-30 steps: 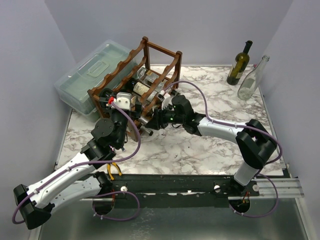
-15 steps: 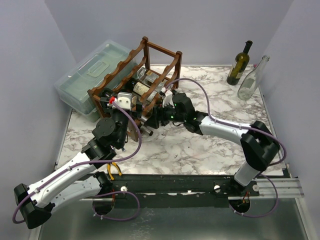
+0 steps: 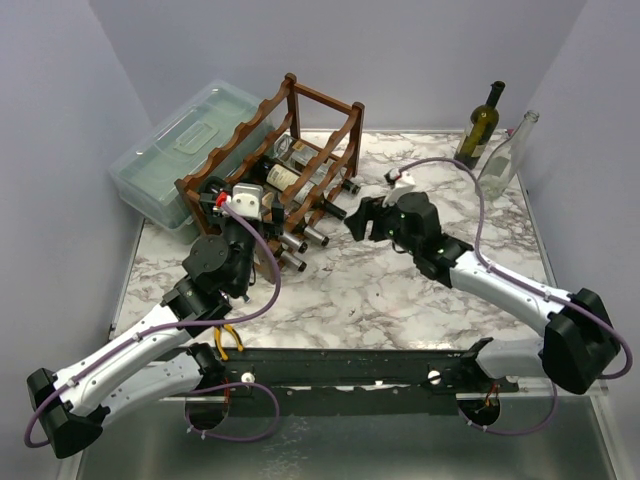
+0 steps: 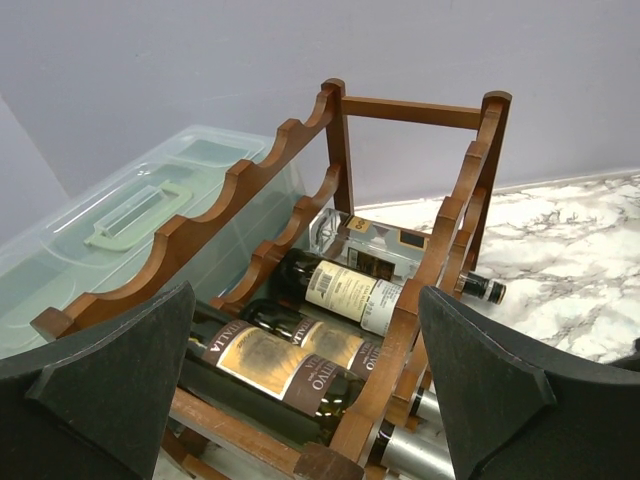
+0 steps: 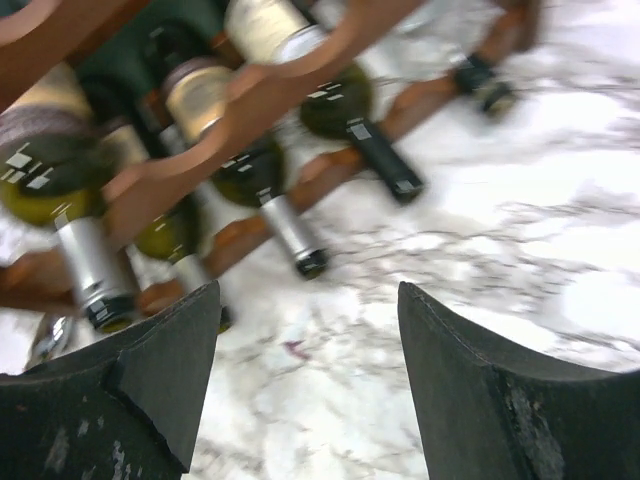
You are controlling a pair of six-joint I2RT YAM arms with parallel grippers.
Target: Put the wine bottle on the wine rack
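right gripper (image 3: 359,218) withdrawn from wine rack (image 3: 322,97), jaws apart

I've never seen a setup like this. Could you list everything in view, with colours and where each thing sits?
wine rack: one, dark reddish-brown wood, far left part of the table
bottles in the rack: several, dark and clear glass, lying on their sides; exact count hard to tell
green bottle: one, dark green, upright at the far right corner
clear bottle: one, clear glass, just right of the green bottle
plastic box: one, translucent pale green, far left beside the rack
table: one, white marble with grey veins, under everything
left arm: one, white and black, near left
right arm: one, white and black, near right
left tool: one, black, open, at the rack's near end
right tool: one, black, open and empty, right of the rack
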